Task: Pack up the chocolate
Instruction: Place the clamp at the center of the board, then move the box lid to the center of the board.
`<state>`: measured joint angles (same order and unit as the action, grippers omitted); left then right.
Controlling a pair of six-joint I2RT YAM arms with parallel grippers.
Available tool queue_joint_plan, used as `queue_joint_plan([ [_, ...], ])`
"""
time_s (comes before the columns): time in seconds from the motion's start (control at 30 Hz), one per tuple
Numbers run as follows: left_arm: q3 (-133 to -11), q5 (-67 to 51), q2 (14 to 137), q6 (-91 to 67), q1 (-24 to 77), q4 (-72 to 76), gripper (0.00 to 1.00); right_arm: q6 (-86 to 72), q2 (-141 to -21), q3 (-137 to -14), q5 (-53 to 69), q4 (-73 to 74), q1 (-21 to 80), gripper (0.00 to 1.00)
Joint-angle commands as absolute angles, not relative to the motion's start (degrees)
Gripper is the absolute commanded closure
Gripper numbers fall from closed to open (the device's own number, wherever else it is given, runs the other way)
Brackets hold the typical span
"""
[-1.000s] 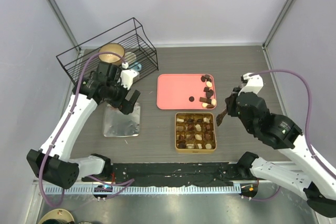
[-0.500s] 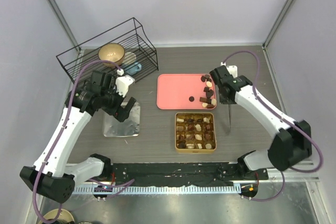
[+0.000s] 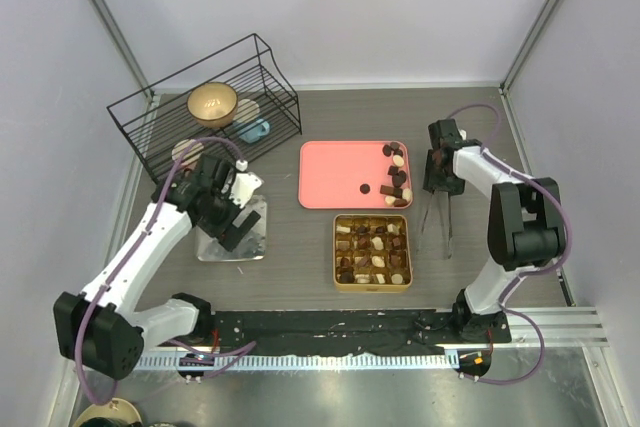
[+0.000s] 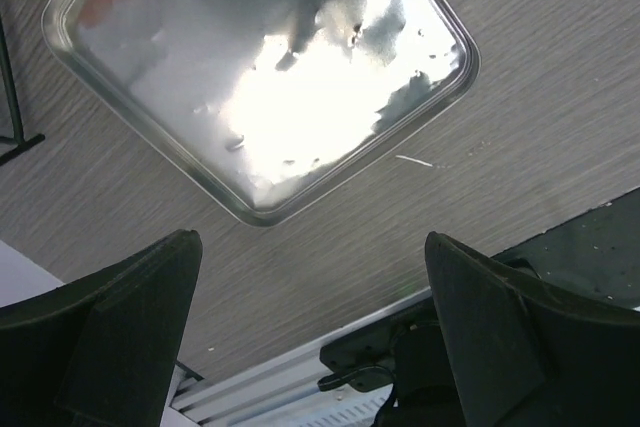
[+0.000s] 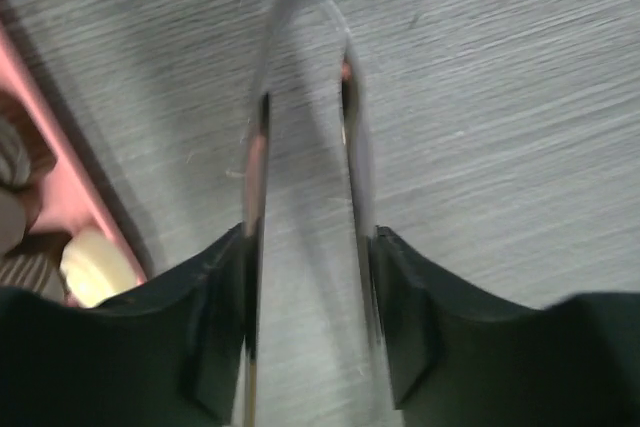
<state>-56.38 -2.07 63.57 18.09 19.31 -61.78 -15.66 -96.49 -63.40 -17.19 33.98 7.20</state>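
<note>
R gripper (image 3: pixel 437 177) is clasping tongs (image 3: pixel 447 232) at pink tray's (image 3: pixel 335 172) 3 o'clock; L gripper (image 4: pixel 308 247) is gaping wide. Chocolates (image 3: pixel 397 183) prob. light, fragile: must pinch sides gently w/ tong tips.

A grey wood-grain table (image 3: pixel 300 257) fills the middle, shut in by plain pale lilac walls: a back wall (image 3: pixel 330 7) along its far edge, a left wall (image 3: pixel 50 147) and a right wall (image 3: pixel 600 97) along its sides. Two slanting metal posts (image 3: pixel 105 17) rise from the table's far corners, where the walls meet. Along the table's near edge runs a black strip (image 3: pixel 330 327), then a toothed metal rail (image 3: pixel 300 359) and a brushed metal ledge (image 3: pixel 330 397); the light is soft and even, with faint shadows on the table.
</note>
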Motion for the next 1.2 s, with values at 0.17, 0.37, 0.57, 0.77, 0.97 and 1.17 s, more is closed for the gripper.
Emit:
queue_joint_plan([
  [0.17,-57.39,5.44,75.40,18.54,27.68,-51.33,0.00,-15.64,-98.88,-67.24,-20.65,31.02,6.94,0.33],
  [0.37,-60.55,5.36,84.37,17.23,29.09,-48.78,0.01,-19.24,-87.30,-65.14,-24.69,30.85,6.94,0.23],
  [0.57,-61.00,5.01,89.64,15.91,29.79,-45.36,0.00,-21.27,-67.72,-60.39,-20.57,28.83,6.94,0.33],
  [0.77,-61.78,4.05,94.39,13.89,30.14,-43.07,0.00,-20.83,-55.66,-56.87,-17.93,29.18,7.03,0.52],
  [0.97,-63.45,2.29,98.34,11.69,30.41,-41.84,0.01,-20.65,-51.77,-55.81,-14.86,30.15,7.03,0.59],
  [1.17,-64.95,-1.58,100.55,9.76,30.93,-41.84,0.04,-19.34,-50.19,-56.16,-13.36,31.02,7.03,0.62],
])
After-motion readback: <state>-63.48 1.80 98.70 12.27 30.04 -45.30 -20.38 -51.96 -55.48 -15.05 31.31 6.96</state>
